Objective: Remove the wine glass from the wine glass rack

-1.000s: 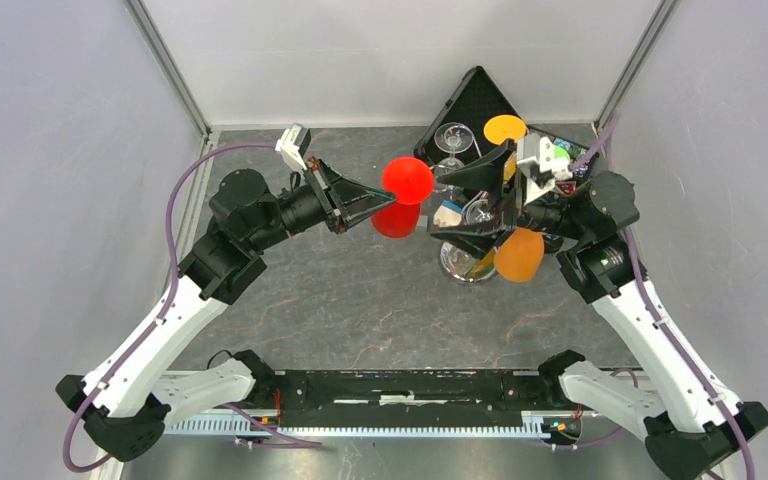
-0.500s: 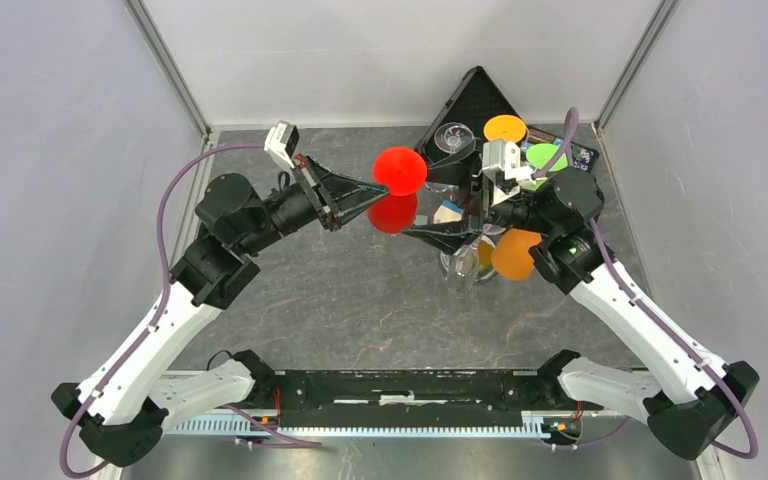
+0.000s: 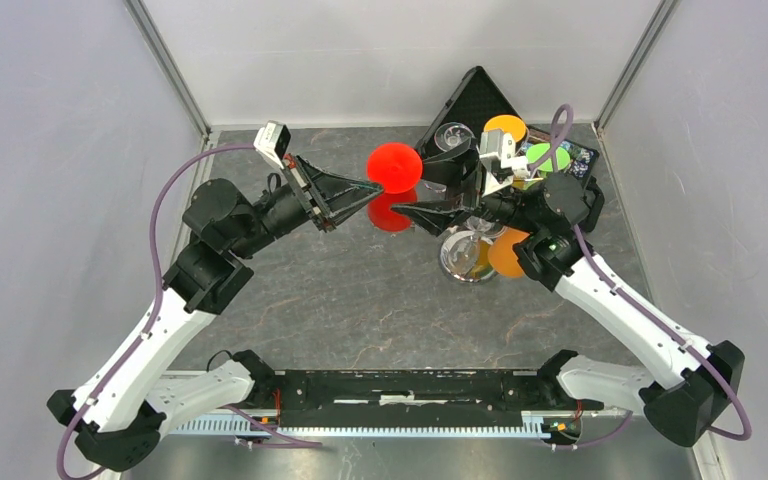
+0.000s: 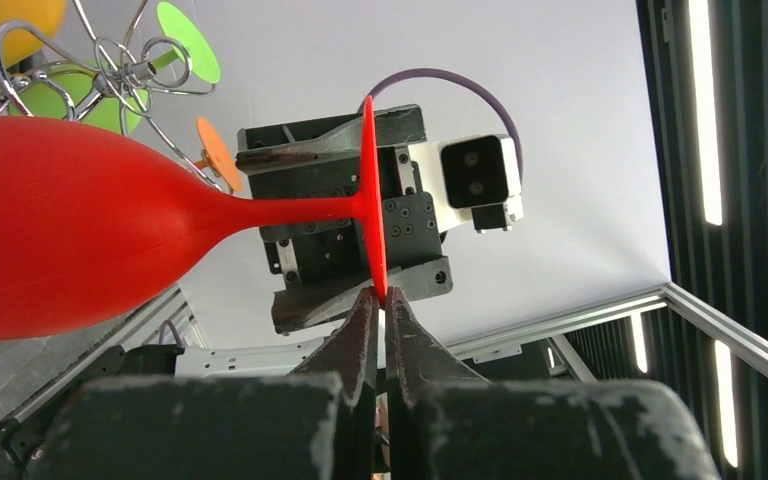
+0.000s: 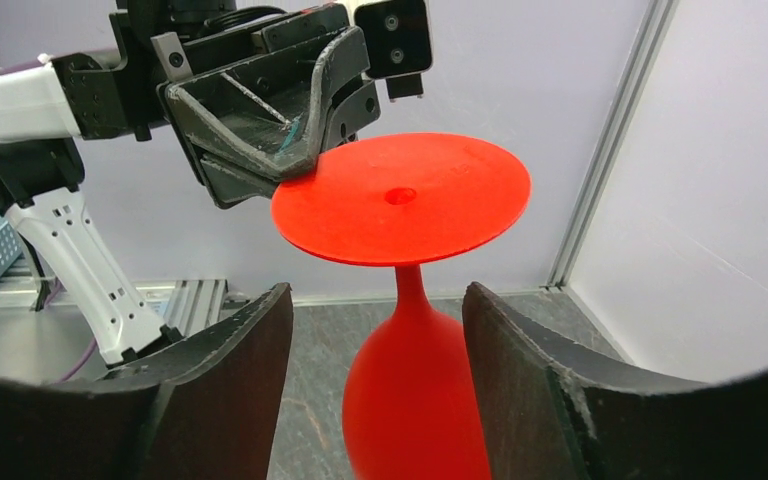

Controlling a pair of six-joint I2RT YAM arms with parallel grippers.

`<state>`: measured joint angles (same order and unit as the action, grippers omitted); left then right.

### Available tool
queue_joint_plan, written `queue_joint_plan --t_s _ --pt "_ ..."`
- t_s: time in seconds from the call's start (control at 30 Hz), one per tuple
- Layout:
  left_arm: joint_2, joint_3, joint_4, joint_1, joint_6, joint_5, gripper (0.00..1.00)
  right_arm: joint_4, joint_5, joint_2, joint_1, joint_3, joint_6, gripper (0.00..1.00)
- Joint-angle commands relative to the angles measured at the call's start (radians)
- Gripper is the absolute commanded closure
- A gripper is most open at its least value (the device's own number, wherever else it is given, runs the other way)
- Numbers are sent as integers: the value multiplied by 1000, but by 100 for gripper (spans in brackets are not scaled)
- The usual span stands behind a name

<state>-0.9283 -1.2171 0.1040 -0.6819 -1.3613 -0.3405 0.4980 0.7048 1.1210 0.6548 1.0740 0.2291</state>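
Red glass (image 3: 393, 167) off the rack (image 3: 457, 262), pinched by the left gripper (image 3: 372, 185)

Over the surface's (image 3: 360, 300) far half, about midway between its side edges, the left gripper is clenched on the rim of the glass's foot and holds it in the air, foot up and bowl down. The right gripper (image 3: 415, 190) is released, its fingers either side of the stem with gaps showing. Just right stands the rack, apart from the red glass, carrying orange (image 3: 508, 252), green (image 3: 545, 157) and clear glasses (image 3: 453, 137). A black case (image 3: 480, 90) is at the far edge.
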Motion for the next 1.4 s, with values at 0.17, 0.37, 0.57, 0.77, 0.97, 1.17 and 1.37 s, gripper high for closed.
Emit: queue_joint_plan --t_s 0.17,0.37,0.57,0.77,0.97,1.17,1.37 --pt "30 8 -75 2 -55 0 98 151 -41 37 39 10 61 40" --pt "36 11 -77 2 -56 -4 98 140 -51 67 59 37 56 53" --pt "46 13 -75 2 -51 -2 98 150 -76 66 70 35 56 66" --pt "49 17 -73 2 -49 -3 98 202 -105 61 77 26 96 90" --pt "68 24 -63 2 -25 18 87 272 -157 53 81 4 156 100" --pt "116 25 12 2 61 105 31 309 -253 39 81 -3 205 100" --pt "138 46 41 2 162 147 15 334 -445 27 81 -9 260 100"
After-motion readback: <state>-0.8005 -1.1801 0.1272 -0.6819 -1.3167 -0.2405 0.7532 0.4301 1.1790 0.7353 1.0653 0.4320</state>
